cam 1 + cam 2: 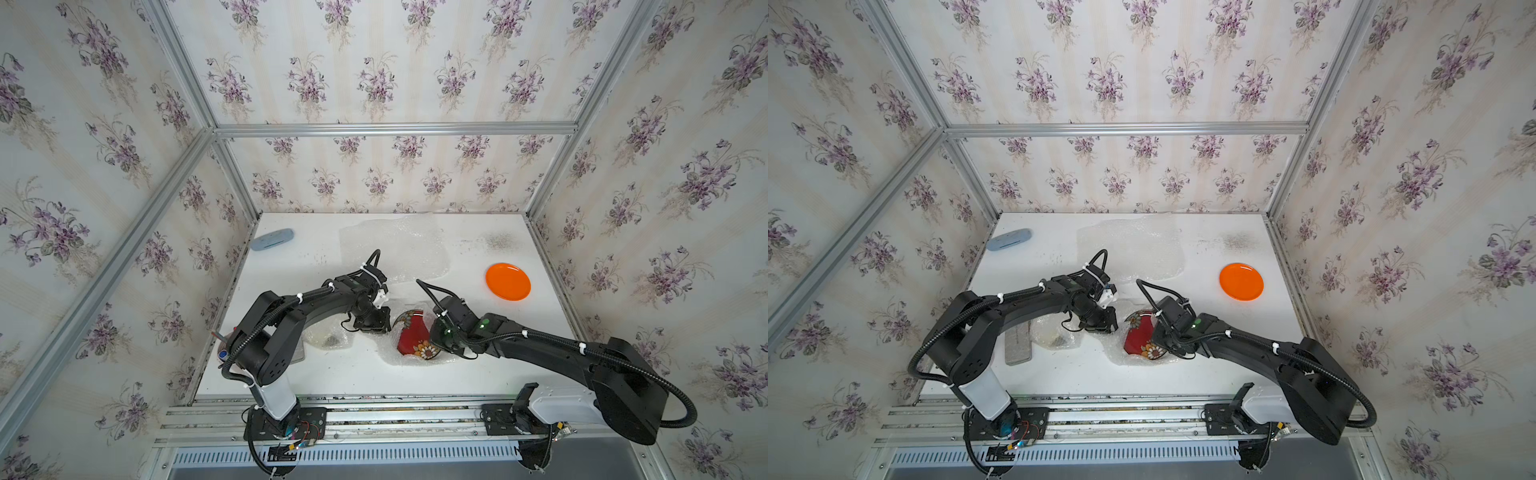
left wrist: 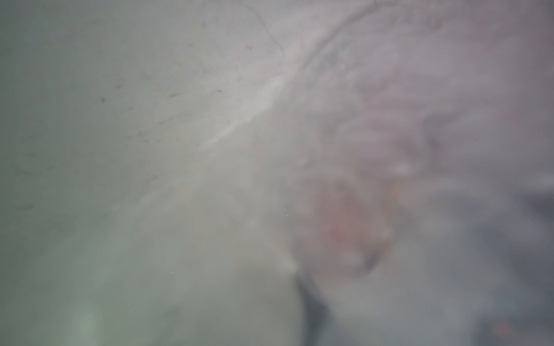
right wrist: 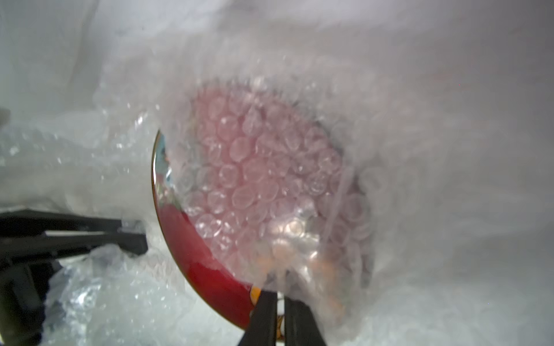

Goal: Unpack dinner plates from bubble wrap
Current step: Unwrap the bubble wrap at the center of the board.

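The right fingers (image 3: 265,311) are closed on the bubble wrap, pulling it back off the red plate (image 3: 209,269). Bubble wrap (image 3: 254,179) covers most of the plate's face and lies crumpled around it on the table (image 1: 332,374). The left fingers (image 3: 126,241) sit just beside the plate's opposite rim, tips in the wrap. I cannot tell whether they grip it. The orange plate (image 1: 508,281) lies bare, well apart on the right arm's side, and a loose sheet (image 1: 399,245) lies farther back.
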Tool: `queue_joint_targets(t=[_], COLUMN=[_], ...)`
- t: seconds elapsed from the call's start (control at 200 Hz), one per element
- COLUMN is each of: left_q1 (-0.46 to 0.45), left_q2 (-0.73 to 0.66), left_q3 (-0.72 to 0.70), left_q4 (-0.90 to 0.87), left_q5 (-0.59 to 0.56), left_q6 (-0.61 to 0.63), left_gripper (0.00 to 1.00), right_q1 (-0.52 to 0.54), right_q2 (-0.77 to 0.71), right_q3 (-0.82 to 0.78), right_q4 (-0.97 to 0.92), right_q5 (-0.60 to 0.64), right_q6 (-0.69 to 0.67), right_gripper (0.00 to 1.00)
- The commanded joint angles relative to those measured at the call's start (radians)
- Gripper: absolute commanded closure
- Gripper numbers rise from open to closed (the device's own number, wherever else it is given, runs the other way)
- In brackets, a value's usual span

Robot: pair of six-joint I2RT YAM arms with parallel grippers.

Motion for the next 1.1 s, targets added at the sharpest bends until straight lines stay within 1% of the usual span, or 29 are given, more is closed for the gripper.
queue_joint_targets(t=[0.0,0.15,0.195,0.21,0.24,0.295,0.375,0.405,0.415,0.445,0.505,0.59,0.725,0.789,0.869,0.929,0.979,1.034,1.094], left_q1=[-0.003,-0.023,-0.027,-0.028,-0.027,-0.028,-0.027,-0.028,-0.028,-0.027,-0.028,-0.028,-0.028,-0.028,-0.028,-0.028,-0.028,-0.028,-0.028], left_q2=[0.001,-0.007,-0.010,-0.013,-0.017,-0.026,-0.037,-0.038,-0.038,-0.039,-0.038,-0.036,-0.032,-0.026,-0.019,-0.018,-0.021,-0.026,-0.035], left_q3=[0.012,0.026,0.026,0.025,0.022,0.019,0.016,0.017,0.018,0.019,0.020,0.028,0.045,0.052,0.058,0.057,0.054,0.047,0.037], left_q4=[-0.031,-0.056,-0.062,-0.063,-0.065,-0.067,-0.072,-0.073,-0.073,-0.075,-0.075,-0.074,-0.075,-0.075,-0.074,-0.075,-0.075,-0.075,-0.074], left_q5=[-0.018,-0.035,-0.038,-0.038,-0.037,-0.036,-0.032,-0.029,-0.028,-0.024,-0.024,-0.023,-0.022,-0.021,-0.017,-0.013,-0.013,-0.011,-0.014], left_q6=[-0.001,-0.007,-0.012,-0.013,-0.017,-0.020,-0.021,-0.021,-0.020,-0.020,-0.020,-0.017,-0.003,0.005,0.014,0.022,0.023,0.028,0.031], left_gripper=[0.69,0.70,0.70,0.70,0.70,0.70,0.70,0.69,0.69,0.69,0.69,0.69,0.69,0.69,0.69,0.69,0.69,0.69,0.69], right_q1=[-0.080,-0.213,-0.237,-0.277,-0.292,-0.292,-0.274,-0.260,-0.227,-0.194,-0.160,-0.105,0.018,0.069,0.126,0.163,0.166,0.160,0.103], right_q2=[-0.010,0.007,0.027,0.034,0.050,0.077,0.102,0.105,0.105,0.104,0.093,0.043,-0.037,-0.059,-0.076,-0.070,-0.059,-0.049,-0.038], right_q3=[0.007,0.059,0.081,0.090,0.108,0.158,0.232,0.261,0.274,0.303,0.345,0.358,0.349,0.325,0.262,0.218,0.186,0.158,0.116], right_q4=[0.014,0.023,0.030,0.034,0.045,0.036,-0.026,-0.082,-0.107,-0.170,-0.275,-0.340,-0.330,-0.282,-0.154,-0.083,-0.055,-0.029,0.014], right_q5=[0.036,0.026,0.004,-0.010,-0.041,-0.082,-0.156,-0.114,-0.095,-0.032,0.037,0.057,-0.004,-0.042,-0.109,-0.120,-0.118,-0.101,-0.130], right_q6=[-0.091,-0.220,-0.264,-0.283,-0.325,-0.403,-0.518,-0.550,-0.559,-0.580,-0.603,-0.582,-0.473,-0.388,-0.284,-0.224,-0.185,-0.177,-0.184], right_gripper=[0.89,0.88,0.88,0.87,0.85,0.80,0.68,0.65,0.64,0.62,0.60,0.60,0.63,0.68,0.76,0.77,0.81,0.84,0.88])
